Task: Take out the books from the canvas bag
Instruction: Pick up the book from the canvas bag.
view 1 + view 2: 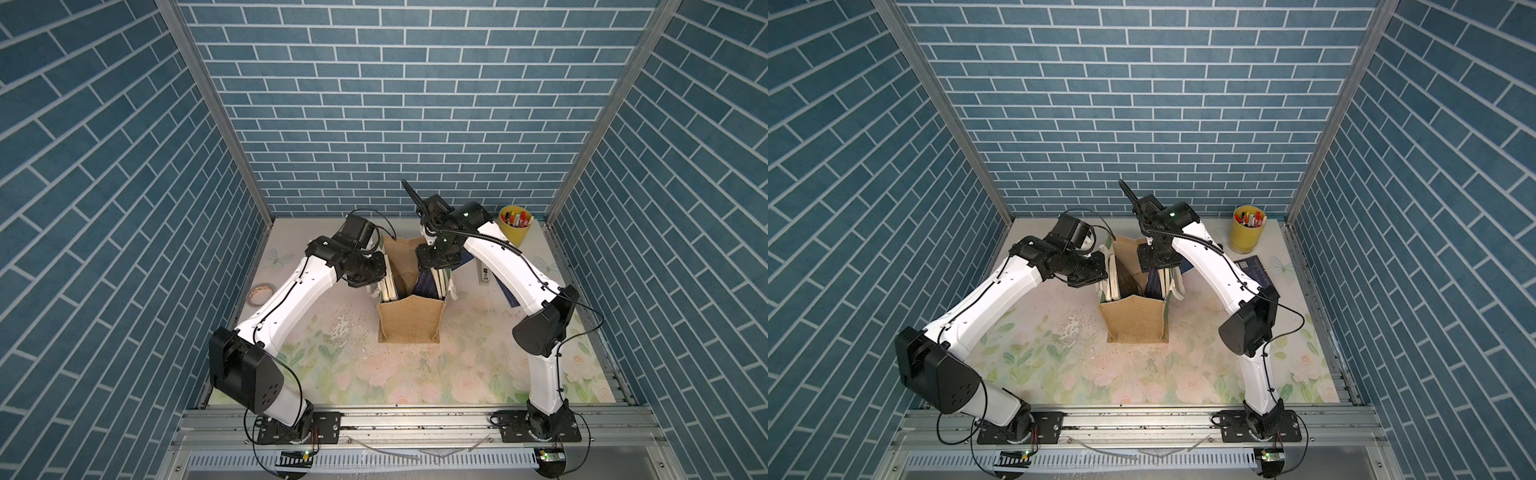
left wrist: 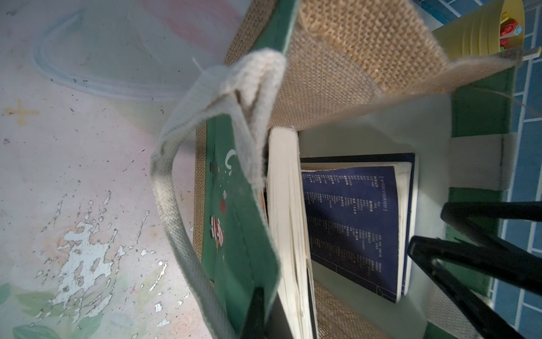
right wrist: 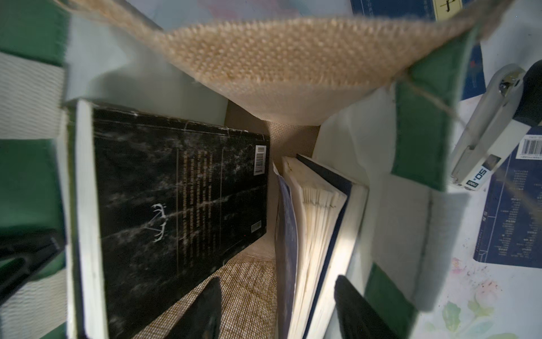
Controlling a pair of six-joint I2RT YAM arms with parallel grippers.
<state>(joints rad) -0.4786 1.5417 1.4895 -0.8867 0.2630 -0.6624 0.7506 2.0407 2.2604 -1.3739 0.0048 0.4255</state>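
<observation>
The canvas bag (image 1: 409, 322) (image 1: 1133, 320) stands upright mid-table, mouth open. My left gripper (image 2: 265, 317) is shut on its green left wall (image 2: 234, 234), beside the cream handle (image 2: 176, 223). My right gripper (image 3: 278, 311) reaches down inside the bag and is open, its fingers (image 3: 202, 311) on either side of the navy books (image 3: 316, 234) leaning on the right wall. A black book (image 3: 176, 205) leans on the left wall, its page edges (image 2: 287, 220) facing my left wrist camera. Another navy book (image 1: 1254, 270) (image 3: 513, 205) lies flat on the table right of the bag.
A yellow pen cup (image 1: 515, 226) (image 1: 1246, 232) stands at the back right. A stapler (image 1: 484, 274) (image 3: 487, 126) lies between the bag and the flat book. A tape roll (image 1: 259, 293) sits at the left edge. Blue brick walls enclose three sides.
</observation>
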